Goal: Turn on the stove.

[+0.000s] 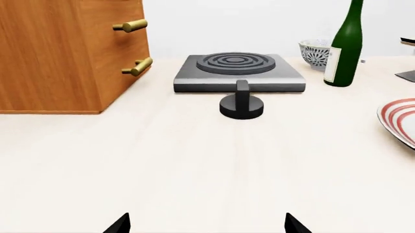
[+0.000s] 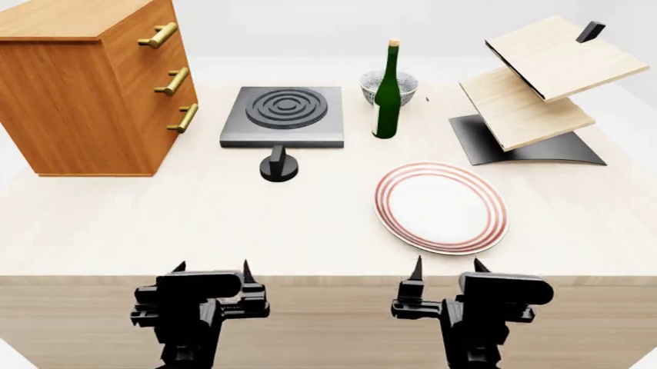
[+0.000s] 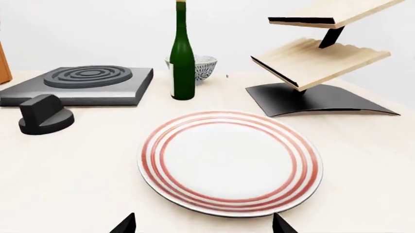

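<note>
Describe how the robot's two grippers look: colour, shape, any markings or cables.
Both the left gripper and the right gripper are matte black all over, with blocky, angular housings. Each ends in two thin, pointed fingertips. No markings, labels or loose cables show. In the wrist views only dark triangular tips appear.

Table (image 2: 205, 223): stove (image 2: 282, 117), knob (image 2: 278, 167), plate (image 2: 441, 207)

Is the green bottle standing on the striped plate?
No, the green bottle stands upright on the table behind the plate, beside the stove.
</note>
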You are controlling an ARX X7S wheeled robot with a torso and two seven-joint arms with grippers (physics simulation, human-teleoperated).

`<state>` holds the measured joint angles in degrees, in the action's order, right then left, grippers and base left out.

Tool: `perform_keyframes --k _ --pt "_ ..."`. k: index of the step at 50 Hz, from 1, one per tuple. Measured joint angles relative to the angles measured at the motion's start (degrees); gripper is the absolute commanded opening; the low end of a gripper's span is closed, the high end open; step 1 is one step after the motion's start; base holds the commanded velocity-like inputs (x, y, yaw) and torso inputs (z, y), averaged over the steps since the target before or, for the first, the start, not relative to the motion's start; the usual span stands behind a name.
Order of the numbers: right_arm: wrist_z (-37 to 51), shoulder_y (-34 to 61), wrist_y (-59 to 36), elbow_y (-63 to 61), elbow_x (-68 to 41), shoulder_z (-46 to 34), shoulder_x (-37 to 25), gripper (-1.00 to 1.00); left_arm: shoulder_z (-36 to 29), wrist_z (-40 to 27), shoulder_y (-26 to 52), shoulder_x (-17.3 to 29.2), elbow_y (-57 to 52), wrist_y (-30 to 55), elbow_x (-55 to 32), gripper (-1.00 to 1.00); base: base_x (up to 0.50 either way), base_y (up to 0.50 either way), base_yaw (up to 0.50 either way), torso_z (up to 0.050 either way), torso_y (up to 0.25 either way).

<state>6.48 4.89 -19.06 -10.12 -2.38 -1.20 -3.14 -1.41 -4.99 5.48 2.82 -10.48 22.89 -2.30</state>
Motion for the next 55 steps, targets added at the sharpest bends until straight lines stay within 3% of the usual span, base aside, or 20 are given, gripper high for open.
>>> perform_keyframes --k 9,18,32,55 --pt "0.4 5.2 -19.1 -16.0 -3.9 1.6 -1.6 1.00 3.2 0.1 6.8 0.9 -15.5 22.5 -6.1 1.00 0.00 0.00 0.00 0.000 0.000" --pt "1.4 7.9 -27.2 -25.4 -5.3 2.2 -3.0 1.00 5.0 0.0 10.2 1.6 -23.2 32.7 -9.5 1.00 0.00 0.00 0.00 0.000 0.000" --pt "1.1 8.5 -29.0 -29.3 -8.1 3.7 -3.3 1.00 5.9 -0.7 11.7 2.1 -26.3 36.9 -11.8 1.00 0.37 0.00 0.00 0.000 0.000" --pt "2.0 8.3 -27.9 -29.5 -10.2 4.2 -3.8 1.00 5.6 -1.9 11.5 2.9 -26.2 36.6 -13.5 1.00 0.50 0.00 0.00 0.000 0.000"
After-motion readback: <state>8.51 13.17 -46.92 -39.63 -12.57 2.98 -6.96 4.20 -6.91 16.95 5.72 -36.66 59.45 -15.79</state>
